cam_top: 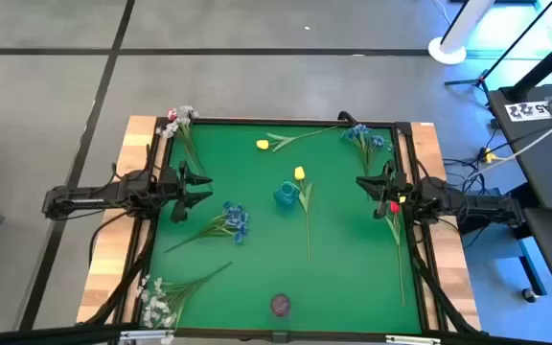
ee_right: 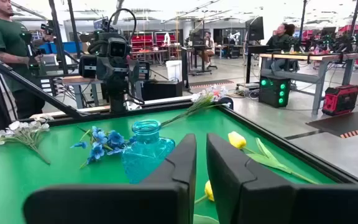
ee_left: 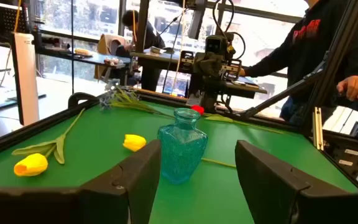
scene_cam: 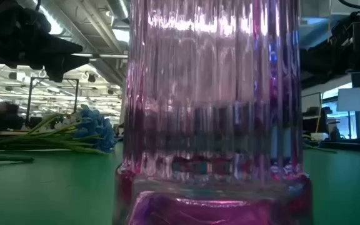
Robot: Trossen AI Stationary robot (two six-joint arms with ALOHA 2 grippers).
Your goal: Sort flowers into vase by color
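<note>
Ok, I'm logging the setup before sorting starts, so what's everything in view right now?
Yellow tulips: two, yellow; one at the high view's top edge, one beside the teal vase.
Blue clusters: two, blue; top right corner, left of centre.
White sprays: two, white; top left corner, bottom left corner.
Red bud: one, red; right edge.
Teal vase: one, teal; centre.
Pink vase: one, pink; bottom edge.
Mat: one, green.
Left gripper: open, left side.
Right gripper: right side.

Vase [cam_top: 286, 195] mid-table; flowers [cam_top: 226, 222] around it
</note>
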